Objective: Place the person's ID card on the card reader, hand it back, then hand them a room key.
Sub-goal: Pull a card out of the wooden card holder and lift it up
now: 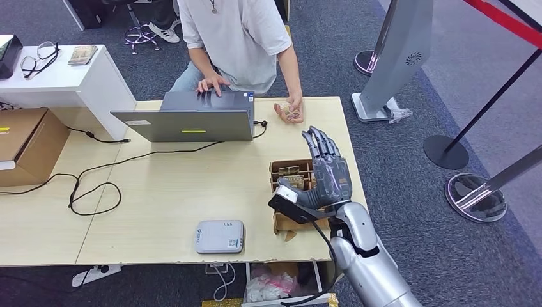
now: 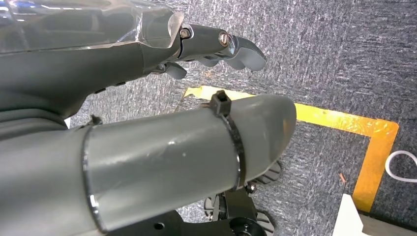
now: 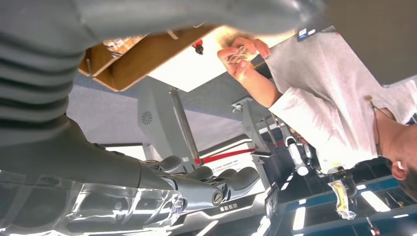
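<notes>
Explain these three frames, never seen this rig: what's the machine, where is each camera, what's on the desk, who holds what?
It is a two-armed humanoid robot. The wide picture looks down from its head; the other two come from cameras at its wrists and appear rotated. Over the wooden desk the right hand is stretched flat, fingers side by side, holding nothing, above a small wooden box. Also on the desk: a grey laptop, a black cable and a pale grey card reader. The seated person's hand holds something small, too unclear to name. The left hand hangs over carpet, fingers curled, with nothing in it.
</notes>
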